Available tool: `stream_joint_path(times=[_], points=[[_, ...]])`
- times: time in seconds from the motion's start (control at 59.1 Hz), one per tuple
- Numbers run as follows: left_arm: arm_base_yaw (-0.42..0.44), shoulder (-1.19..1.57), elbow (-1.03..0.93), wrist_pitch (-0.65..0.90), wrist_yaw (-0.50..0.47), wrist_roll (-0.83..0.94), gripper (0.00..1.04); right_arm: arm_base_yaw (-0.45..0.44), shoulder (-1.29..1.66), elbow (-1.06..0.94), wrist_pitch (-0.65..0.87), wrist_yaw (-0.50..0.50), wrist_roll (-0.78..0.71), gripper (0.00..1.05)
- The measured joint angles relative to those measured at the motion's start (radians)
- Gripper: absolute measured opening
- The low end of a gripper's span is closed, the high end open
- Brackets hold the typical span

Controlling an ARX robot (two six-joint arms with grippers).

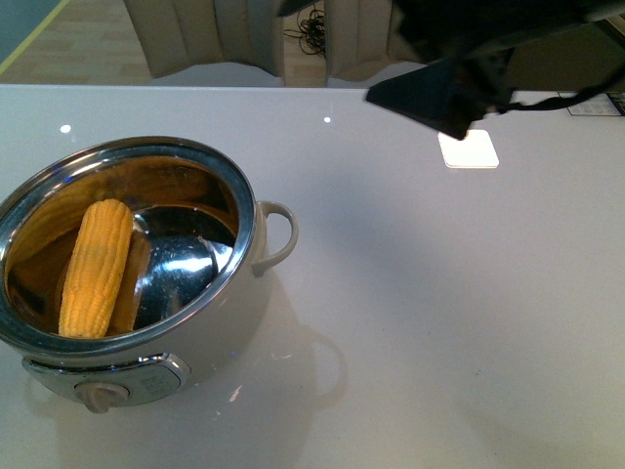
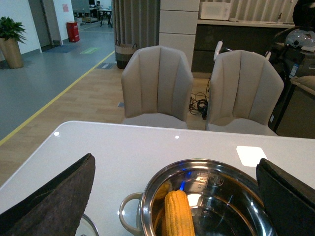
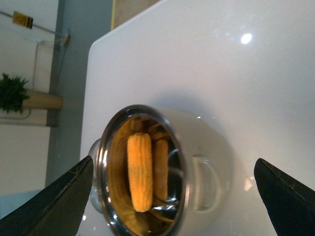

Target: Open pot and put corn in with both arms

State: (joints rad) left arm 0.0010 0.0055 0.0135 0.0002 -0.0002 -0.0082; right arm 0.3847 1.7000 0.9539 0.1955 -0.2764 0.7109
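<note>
The cream-white pot (image 1: 256, 256) stands open at the table's front left, its knob facing me. The yellow corn (image 1: 96, 266) lies inside against the steel wall. My left gripper (image 2: 174, 158) hangs open above the near side of the pot (image 2: 206, 162), with the corn (image 2: 178, 214) below and between its fingers. My right gripper (image 3: 173, 160) is open too and high over the table, looking down on the pot (image 3: 206, 132) and corn (image 3: 140, 169). In the front view the right arm (image 1: 459, 78) shows at the upper right. A glass lid's edge (image 2: 87, 227) lies beside the pot handle.
A bright white square (image 1: 469, 149) lies on the table at the back right. Two beige chairs (image 2: 157, 83) stand beyond the table's far edge. The white tabletop (image 1: 439, 322) stretches to the right of the pot.
</note>
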Motion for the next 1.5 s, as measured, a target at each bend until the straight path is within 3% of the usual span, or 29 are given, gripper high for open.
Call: stream_joint_path(times=[0.287,0.372,0.541,0.829,1.386,1.42,1.505], points=[[0.0,0.0,0.0,0.0,0.0,0.0,0.98,-0.137,-0.342,-0.317,0.043,0.134,-0.223,0.96],[0.0,0.0,0.0,0.0,0.0,0.0,0.98,-0.149,-0.456,-0.416,0.066,0.24,-0.36,0.96],[0.0,0.0,0.0,0.0,0.0,0.0,0.98,-0.2,-0.626,-0.531,0.047,0.307,-0.537,0.96],[0.0,0.0,0.0,0.0,0.0,0.0,0.98,-0.248,-0.908,-0.653,-0.148,0.375,-0.575,0.96],[0.0,0.0,0.0,0.0,0.0,0.0,0.98,-0.227,-0.997,-0.653,-0.2,0.412,-0.58,0.96],[0.0,0.0,0.0,0.0,0.0,0.0,0.98,-0.227,-0.998,-0.673,-0.137,0.423,-0.597,0.93],[0.0,0.0,0.0,0.0,0.0,0.0,0.98,-0.237,-1.024,-0.796,0.188,0.414,-0.657,0.77]])
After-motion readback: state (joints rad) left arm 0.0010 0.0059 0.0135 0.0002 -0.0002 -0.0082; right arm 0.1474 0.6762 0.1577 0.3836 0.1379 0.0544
